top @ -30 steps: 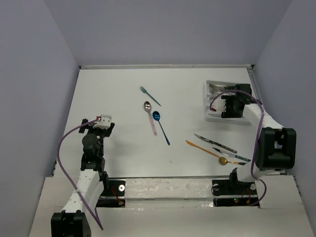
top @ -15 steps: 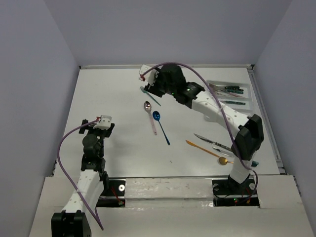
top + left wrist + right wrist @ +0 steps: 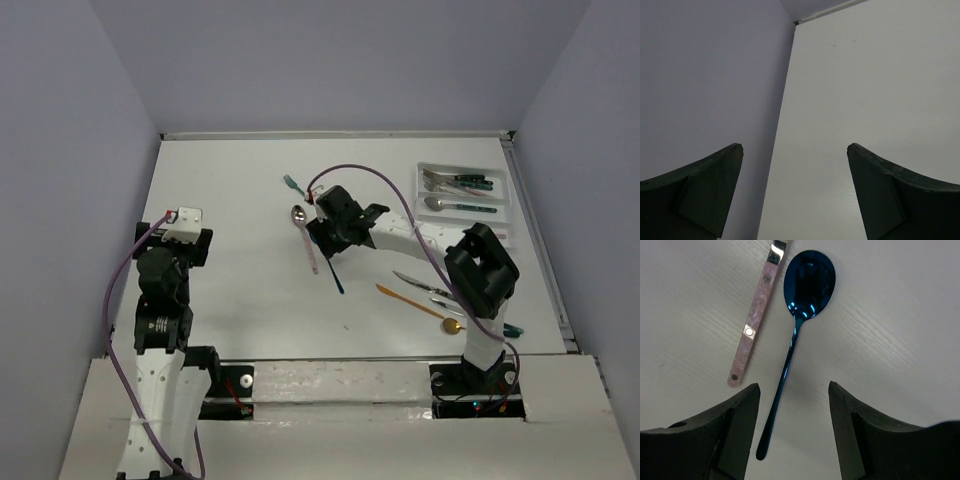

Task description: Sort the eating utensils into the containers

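Hovering over the middle of the table point(image 3: 230, 200), the right gripper point(image 3: 793, 390) had its jaws about half parted and held nothing. Its fingers point(image 3: 740, 430) stood on either side of the handle of the blue spoon point(image 3: 809, 285), which lay flat on the tabletop. A pink-handled spoon point(image 3: 751, 330) lay just beside it, not touching. A teal fork point(image 3: 291, 184) lay near them, farther from the arms. The white cutlery tray point(image 3: 500, 195) sat at the far right, with teal-handled forks point(image 3: 455, 181) in one compartment and a teal-handled spoon point(image 3: 460, 206) in the next. An orange-handled utensil point(image 3: 410, 300) and a gold spoon point(image 3: 452, 326) lay near the right base. The left gripper point(image 3: 795, 147) hung wide apart and empty beside the left wall point(image 3: 710, 75).
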Robot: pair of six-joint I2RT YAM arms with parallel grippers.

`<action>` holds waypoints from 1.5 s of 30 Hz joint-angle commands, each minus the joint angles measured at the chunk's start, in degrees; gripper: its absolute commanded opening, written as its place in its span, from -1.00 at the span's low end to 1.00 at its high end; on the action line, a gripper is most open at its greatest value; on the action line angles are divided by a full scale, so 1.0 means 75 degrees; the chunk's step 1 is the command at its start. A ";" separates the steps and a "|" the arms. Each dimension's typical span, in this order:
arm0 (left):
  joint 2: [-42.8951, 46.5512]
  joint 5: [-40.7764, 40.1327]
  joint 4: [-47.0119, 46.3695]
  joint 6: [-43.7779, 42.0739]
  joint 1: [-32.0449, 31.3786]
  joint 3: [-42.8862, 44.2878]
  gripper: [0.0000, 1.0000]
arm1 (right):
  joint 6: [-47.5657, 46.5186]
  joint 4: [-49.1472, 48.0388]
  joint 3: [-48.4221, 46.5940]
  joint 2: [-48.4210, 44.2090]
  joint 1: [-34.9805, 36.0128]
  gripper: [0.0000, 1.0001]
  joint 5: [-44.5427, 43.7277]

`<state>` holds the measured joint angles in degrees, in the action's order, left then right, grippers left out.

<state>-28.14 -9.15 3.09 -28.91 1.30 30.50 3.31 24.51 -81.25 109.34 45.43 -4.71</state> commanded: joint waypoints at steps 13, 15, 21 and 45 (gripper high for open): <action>0.0541 -0.1138 0.0138 0.0913 0.0612 -0.1044 0.98 | 0.1117 -0.0785 0.0310 0.0327 0.0435 0.12 -0.0999; 0.0588 -0.0740 0.0092 0.0878 0.0647 -0.1078 0.98 | 0.1059 -0.0772 0.0310 0.0479 0.0435 0.06 -0.1175; 0.0623 -0.0492 -0.0073 0.0878 0.0729 -0.1172 0.98 | 0.0906 -0.0737 0.0111 0.1030 0.0435 -0.17 -0.1294; 0.0763 -0.1288 -0.0553 0.0960 0.0788 -0.1430 0.98 | -0.7759 -0.1393 0.1162 -0.3198 -0.2128 -1.00 0.1200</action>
<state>-23.59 -16.69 3.18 -22.17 6.87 20.40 -22.33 17.85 -77.54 91.31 38.74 -7.35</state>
